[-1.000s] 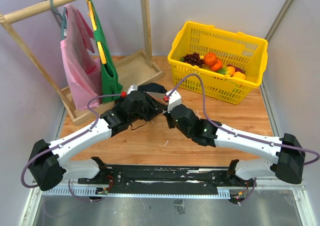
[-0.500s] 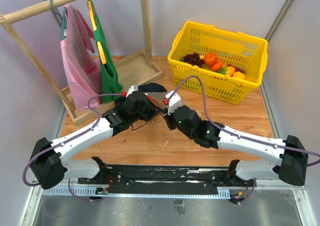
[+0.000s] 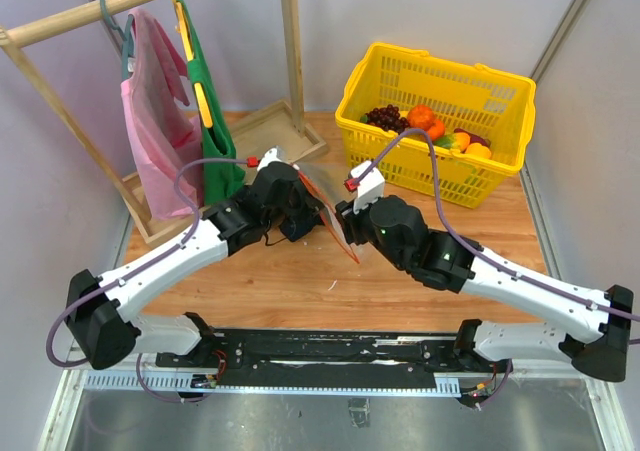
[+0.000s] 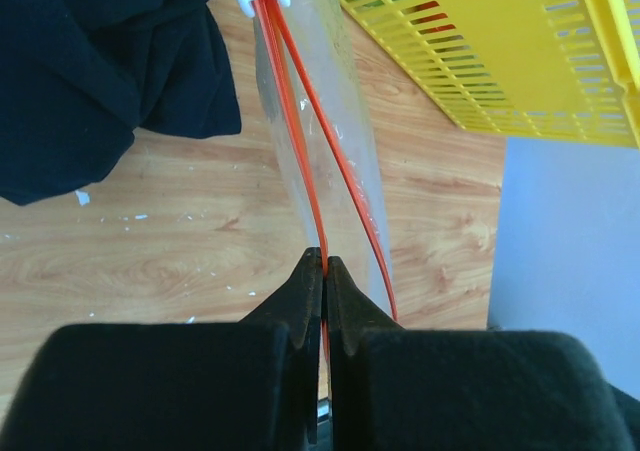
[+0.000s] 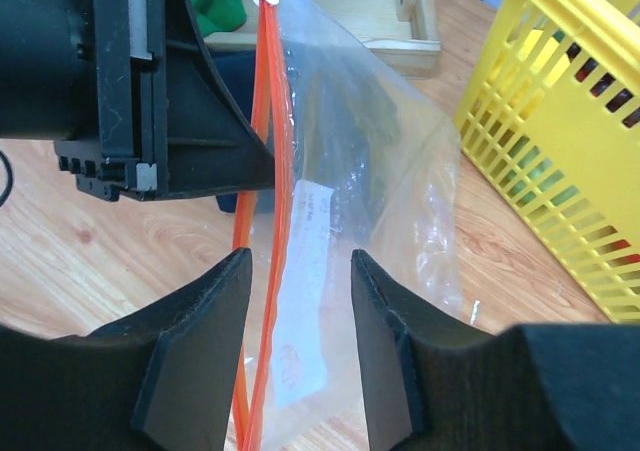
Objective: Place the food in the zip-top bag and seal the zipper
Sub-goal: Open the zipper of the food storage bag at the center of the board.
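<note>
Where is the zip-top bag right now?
Top view: the zip-top bag is held up mid-table by the left gripper, facing the right gripper, left of the yellow basket.

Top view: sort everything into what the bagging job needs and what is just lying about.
For the job: zip-top bag; its zipper, pinched in the left hand; right hand, open around the zipper; food in the yellow basket.

Lying about: wooden rack; pink hanging item; green hanging item; dark cloth.
</note>
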Motion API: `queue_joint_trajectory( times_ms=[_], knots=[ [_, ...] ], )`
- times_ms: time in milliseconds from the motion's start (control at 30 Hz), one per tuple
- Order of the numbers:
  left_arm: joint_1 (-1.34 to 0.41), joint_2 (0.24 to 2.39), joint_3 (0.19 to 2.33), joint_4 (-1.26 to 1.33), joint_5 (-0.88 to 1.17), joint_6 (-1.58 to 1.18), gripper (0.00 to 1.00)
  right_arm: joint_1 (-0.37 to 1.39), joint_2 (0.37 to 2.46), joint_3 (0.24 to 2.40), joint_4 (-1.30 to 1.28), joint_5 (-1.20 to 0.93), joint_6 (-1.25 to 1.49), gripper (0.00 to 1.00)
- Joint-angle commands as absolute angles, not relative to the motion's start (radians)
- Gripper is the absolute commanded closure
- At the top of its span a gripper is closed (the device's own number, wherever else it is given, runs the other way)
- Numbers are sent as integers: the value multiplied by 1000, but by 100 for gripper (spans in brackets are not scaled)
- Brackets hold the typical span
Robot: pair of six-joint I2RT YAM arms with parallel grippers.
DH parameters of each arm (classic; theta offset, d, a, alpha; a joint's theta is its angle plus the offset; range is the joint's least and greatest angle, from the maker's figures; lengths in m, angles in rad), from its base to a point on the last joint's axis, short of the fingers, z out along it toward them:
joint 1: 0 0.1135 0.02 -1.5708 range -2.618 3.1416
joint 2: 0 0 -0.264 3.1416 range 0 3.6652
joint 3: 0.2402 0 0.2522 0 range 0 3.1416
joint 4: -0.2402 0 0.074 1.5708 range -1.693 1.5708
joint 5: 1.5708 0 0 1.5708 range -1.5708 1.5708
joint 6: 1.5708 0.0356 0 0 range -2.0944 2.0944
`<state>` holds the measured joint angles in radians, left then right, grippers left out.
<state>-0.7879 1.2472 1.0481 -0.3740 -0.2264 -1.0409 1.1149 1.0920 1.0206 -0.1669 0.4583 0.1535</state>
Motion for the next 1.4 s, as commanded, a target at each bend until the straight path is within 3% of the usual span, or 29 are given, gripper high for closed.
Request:
queue_joint_trajectory(
  times_ms=[0, 167, 333, 667, 967, 1133, 1267, 1367],
  knots=[
    [-794, 1273, 1127, -450, -226, -936, 100, 1096, 1145, 1094, -301, 510, 158, 53],
    [-795, 1290, 1171, -484, -213, -909, 99, 1094, 1165, 1092, -268, 417, 157, 45],
    [-799, 1292, 1190, -485, -193, -904, 100, 1077, 1208, 1084, -276, 421, 177, 44],
    [-802, 1300, 1206, -521, -190, -877, 100, 1053, 1250, 1103, -377, 638, 195, 50],
    [-806, 1329, 1228, -548, -147, -851, 100, 1016, 1293, 1116, -392, 619, 167, 52],
    [-807, 1315, 1218, -551, -161, -880, 98, 1014, 1303, 1129, -383, 618, 169, 74],
    [-807, 1292, 1189, -514, -162, -921, 84, 1014, 1295, 1137, -367, 614, 207, 98],
    [-807, 1288, 1169, -486, -150, -953, 73, 1014, 1294, 1137, -352, 595, 257, 99]
  ],
)
